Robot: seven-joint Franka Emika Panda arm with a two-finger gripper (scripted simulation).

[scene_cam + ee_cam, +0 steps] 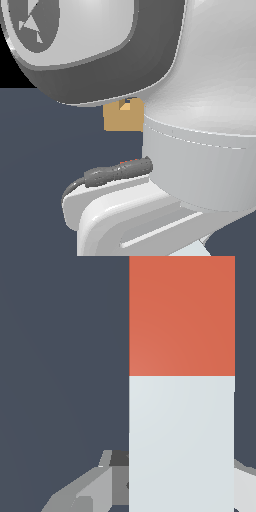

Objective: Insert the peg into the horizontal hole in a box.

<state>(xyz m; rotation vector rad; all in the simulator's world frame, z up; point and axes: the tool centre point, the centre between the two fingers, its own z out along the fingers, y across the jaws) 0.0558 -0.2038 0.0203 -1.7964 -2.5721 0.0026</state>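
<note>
While the arm blocks most of the exterior view, risk: the long square bar, half red-orange and half pale grey-white (181, 381), could meet the plain tan cube-like box (123, 120) off-centre — its hole is barely visible.
Jaws: grey gripper (181, 481) flanks the pale half; clamped or not, I cannot tell.
Peg location: close beneath the wrist camera.

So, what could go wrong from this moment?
1. The fingers flank the pale half of the peg, but contact is not visible; the peg may slip or tilt.
2. The arm hides most of the box and its hole in the exterior view, so misalignment could go unnoticed.
</note>
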